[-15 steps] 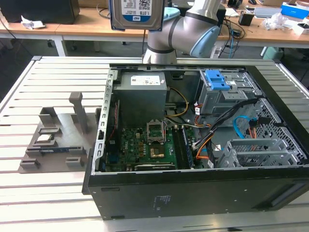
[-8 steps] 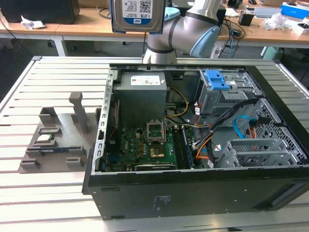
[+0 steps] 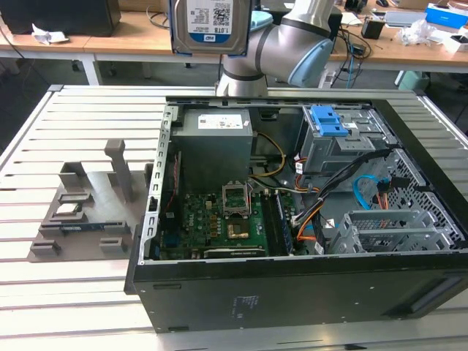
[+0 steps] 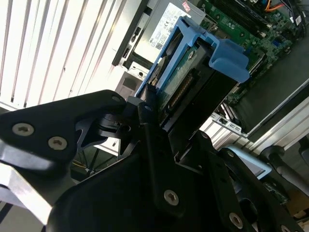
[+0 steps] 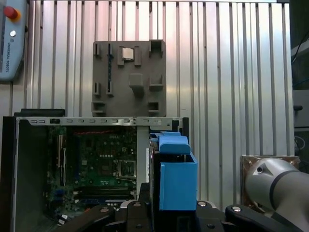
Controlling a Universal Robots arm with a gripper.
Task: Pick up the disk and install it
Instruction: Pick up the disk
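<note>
High above the open computer case (image 3: 292, 292), at the exterior view's upper edge, the disk (image 3: 210, 25) hangs with its label facing out, and in both wrist views the gripper (image 4: 169, 123) is clamped on its blue-railed body, which juts out beyond the black fingers (image 4: 145, 125).

Bright, even light; strong glare on slatted table (image 4: 43, 53); computer case (image 3: 292, 292) interior shadowed.
</note>
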